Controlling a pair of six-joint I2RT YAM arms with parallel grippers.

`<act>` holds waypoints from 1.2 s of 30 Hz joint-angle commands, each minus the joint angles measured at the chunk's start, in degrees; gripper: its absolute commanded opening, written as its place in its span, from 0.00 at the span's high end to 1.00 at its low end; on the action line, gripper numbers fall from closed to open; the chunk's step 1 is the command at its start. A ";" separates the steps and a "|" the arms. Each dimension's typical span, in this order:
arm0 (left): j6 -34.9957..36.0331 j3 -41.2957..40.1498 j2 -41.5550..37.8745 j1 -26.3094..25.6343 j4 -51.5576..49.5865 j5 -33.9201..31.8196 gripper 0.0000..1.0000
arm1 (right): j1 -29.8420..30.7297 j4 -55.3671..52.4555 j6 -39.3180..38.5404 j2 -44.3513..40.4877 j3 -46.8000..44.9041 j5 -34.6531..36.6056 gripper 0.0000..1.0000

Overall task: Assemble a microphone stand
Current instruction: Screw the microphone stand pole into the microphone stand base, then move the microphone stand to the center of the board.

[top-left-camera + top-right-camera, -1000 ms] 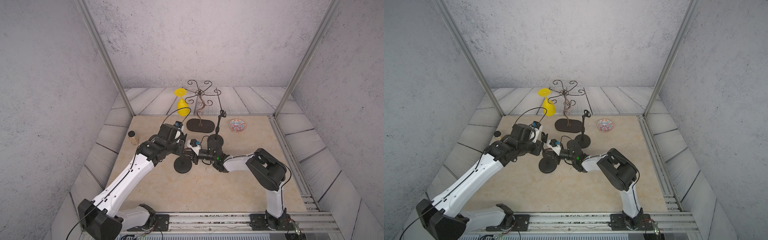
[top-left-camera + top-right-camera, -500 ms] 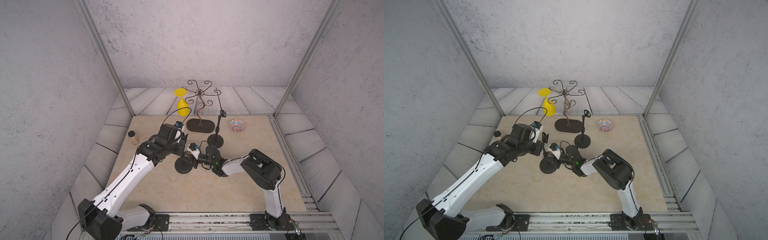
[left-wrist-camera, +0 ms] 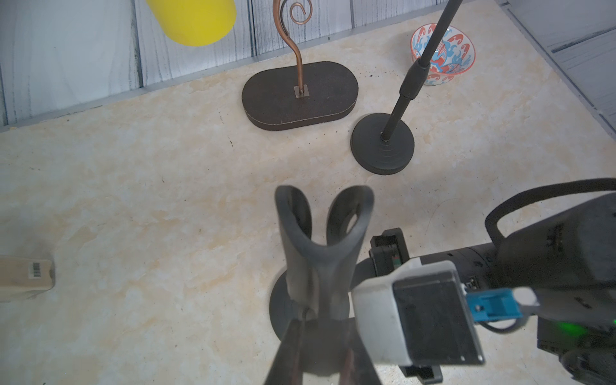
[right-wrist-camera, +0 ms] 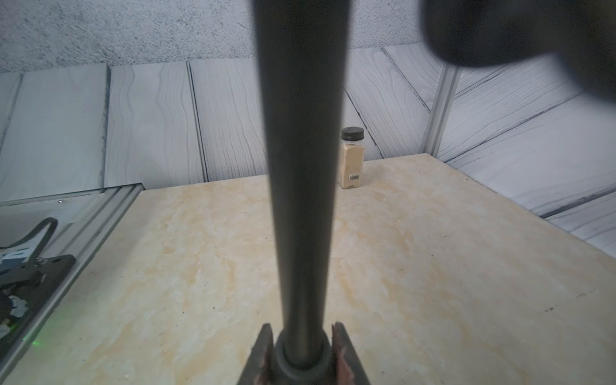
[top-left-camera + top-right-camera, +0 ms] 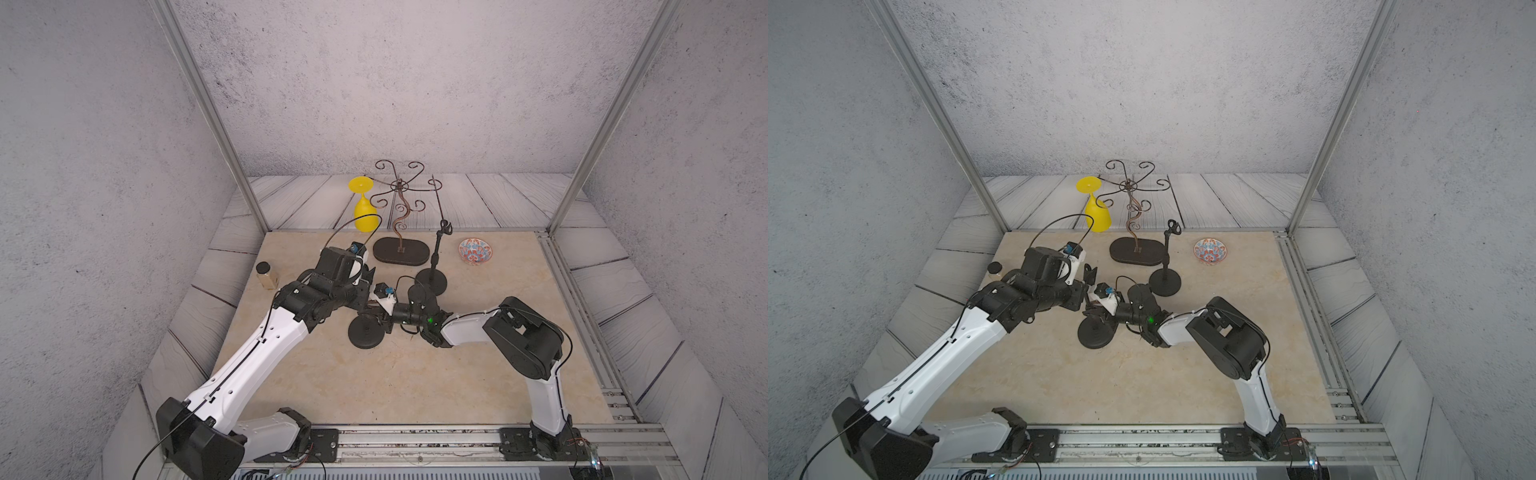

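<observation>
A black microphone stand stands mid-table on its round base (image 5: 365,332) (image 5: 1096,332). My left gripper (image 5: 365,286) (image 3: 318,330) is shut on the stem of the forked black mic clip (image 3: 321,233) at the stand's top. My right gripper (image 5: 378,318) (image 4: 301,350) reaches in low from the right. Its jaws are shut on the collar of the pole (image 4: 301,166) well above the base. In both top views the pole is hidden behind the two grippers.
A second, assembled microphone stand (image 5: 432,257) stands behind the grippers. A curly metal rack on an oval base (image 5: 400,251) holds a yellow glass (image 5: 365,216). A patterned bowl (image 5: 476,251) sits at the back right and a spice jar (image 5: 266,275) at the left edge.
The right arm's elbow has swung slightly to the left. The stand's base and the left gripper stay where they were.
</observation>
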 commanded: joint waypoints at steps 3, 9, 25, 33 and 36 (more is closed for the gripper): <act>0.15 0.16 -0.39 -0.15 0.51 1.97 0.99 | 1.90 3.39 2.44 2.21 -3.81 17.55 0.97; 0.12 -0.15 -0.74 -0.11 0.76 2.04 0.99 | 13.07 11.05 4.70 7.92 -5.36 70.55 1.00; 0.42 0.16 -0.82 0.37 0.42 2.04 0.98 | 17.15 17.74 6.45 9.02 -4.49 49.52 0.44; 0.31 0.03 -1.70 0.77 0.15 1.61 0.95 | 12.64 17.81 3.71 3.35 -12.24 35.41 0.37; -0.14 -0.12 -1.97 0.81 0.42 1.70 0.85 | 11.05 17.14 3.65 2.81 -11.70 33.19 0.37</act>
